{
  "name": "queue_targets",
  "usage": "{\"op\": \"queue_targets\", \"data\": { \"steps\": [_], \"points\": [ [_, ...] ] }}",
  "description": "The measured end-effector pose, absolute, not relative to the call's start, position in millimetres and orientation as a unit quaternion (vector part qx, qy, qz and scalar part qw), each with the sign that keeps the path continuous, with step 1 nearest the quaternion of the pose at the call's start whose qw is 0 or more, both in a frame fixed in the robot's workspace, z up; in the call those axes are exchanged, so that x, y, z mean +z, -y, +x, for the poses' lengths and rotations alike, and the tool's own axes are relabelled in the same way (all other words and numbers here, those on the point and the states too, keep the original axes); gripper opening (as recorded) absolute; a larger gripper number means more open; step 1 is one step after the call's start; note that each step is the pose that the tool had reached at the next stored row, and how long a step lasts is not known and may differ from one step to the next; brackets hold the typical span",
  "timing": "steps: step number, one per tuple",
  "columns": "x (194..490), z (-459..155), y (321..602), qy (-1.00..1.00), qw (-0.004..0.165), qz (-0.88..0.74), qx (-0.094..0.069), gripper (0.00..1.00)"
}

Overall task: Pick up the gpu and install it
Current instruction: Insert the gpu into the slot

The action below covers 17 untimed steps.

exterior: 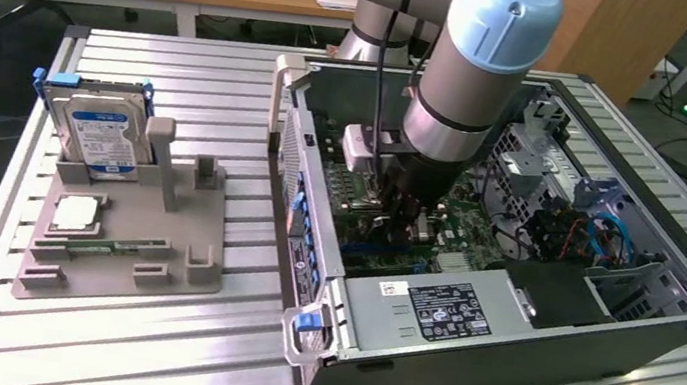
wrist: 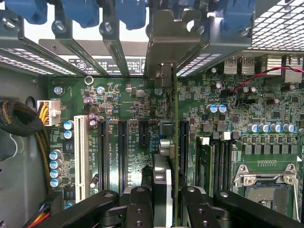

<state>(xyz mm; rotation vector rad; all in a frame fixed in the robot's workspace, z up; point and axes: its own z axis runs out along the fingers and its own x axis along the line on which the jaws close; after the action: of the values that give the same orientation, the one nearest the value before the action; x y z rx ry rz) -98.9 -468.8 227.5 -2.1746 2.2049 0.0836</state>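
Observation:
My gripper is shut on the gpu, which I see edge-on as a thin upright card with a silvery edge between the two black fingers. The card stands over the green motherboard, in line with a slot between the black expansion slots and the memory slots. Its metal bracket end reaches the slotted rear wall of the case. In the exterior view the gripper is deep inside the open computer case, low over the board.
Blue retaining clips line the rear wall. A CPU socket and a yellow-wired connector flank the card. Outside the case, a grey fixture tray holds a hard drive, a chip and a memory stick. The power supply fills the case's near end.

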Motion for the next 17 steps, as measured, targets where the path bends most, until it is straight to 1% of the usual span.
{"op": "queue_targets", "data": {
  "steps": [17],
  "points": [
    [221.4,-100.0,468.7,-0.712,0.019,-0.702,0.029,0.28]
  ]
}}
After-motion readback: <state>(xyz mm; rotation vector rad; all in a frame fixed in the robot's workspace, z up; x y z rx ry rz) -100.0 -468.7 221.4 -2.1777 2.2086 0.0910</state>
